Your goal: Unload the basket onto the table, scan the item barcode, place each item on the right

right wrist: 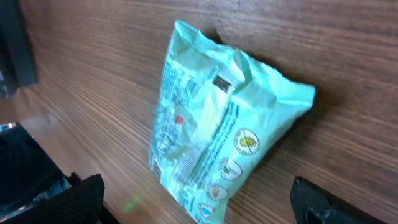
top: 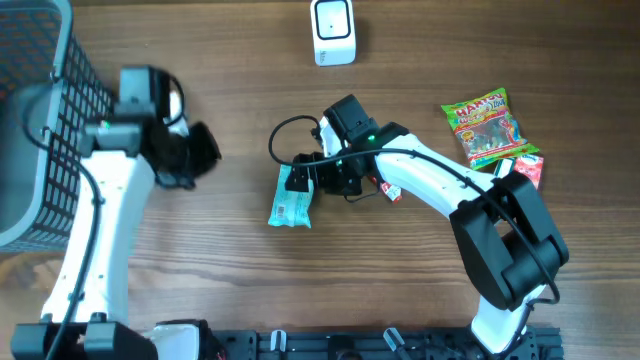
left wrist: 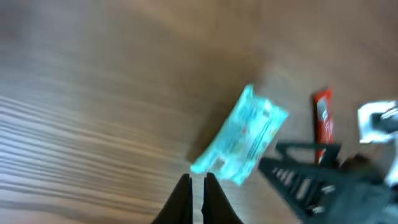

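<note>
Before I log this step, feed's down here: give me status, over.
Left gripper shut, empty. Right gripper open over teal snack packet, not gripping. No item between packet and white scanner.

A crumpled teal packet (right wrist: 211,130) lies seam-up on the wooden bench (right wrist: 348,50), between the right tool's (right wrist: 199,200) wide-apart jaws.

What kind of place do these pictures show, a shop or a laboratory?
Probably a mock shop checkout on a test bench: a white scanner, a grey plastic basket, a teal snack packet and a sweets bag on a wooden table.
</note>
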Robot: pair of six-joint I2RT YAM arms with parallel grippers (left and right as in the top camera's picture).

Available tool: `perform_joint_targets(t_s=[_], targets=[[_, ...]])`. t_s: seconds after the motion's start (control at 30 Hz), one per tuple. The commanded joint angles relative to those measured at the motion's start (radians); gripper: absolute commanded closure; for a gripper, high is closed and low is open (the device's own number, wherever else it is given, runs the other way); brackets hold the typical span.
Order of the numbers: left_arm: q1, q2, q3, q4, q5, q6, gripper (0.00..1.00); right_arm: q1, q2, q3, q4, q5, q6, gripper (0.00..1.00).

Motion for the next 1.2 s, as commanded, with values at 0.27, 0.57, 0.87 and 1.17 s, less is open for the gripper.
perform_joint_targets(t_s=[0.27,0.57,0.87,1.17], targets=[[-0.184,0.111,-0.407,0.435,0.240,-0.029,0.96,-0.001,0.015,-0.014,0.023,-0.017,0.065,0.07],[-0.198,0.191,-0.408,0.497,0.225,-0.071,0.96,-0.001,0.016,-0.057,0.050,-0.040,0.066,0.11],[-0.201,0.248,-0.409,0.547,0.220,-0.071,0.96,0.000,0.017,-0.100,0.111,-0.069,0.089,0.14],[-0.201,0.248,-0.409,0.539,0.195,-0.071,0.96,0.000,0.017,-0.217,0.378,-0.151,0.164,0.25]])
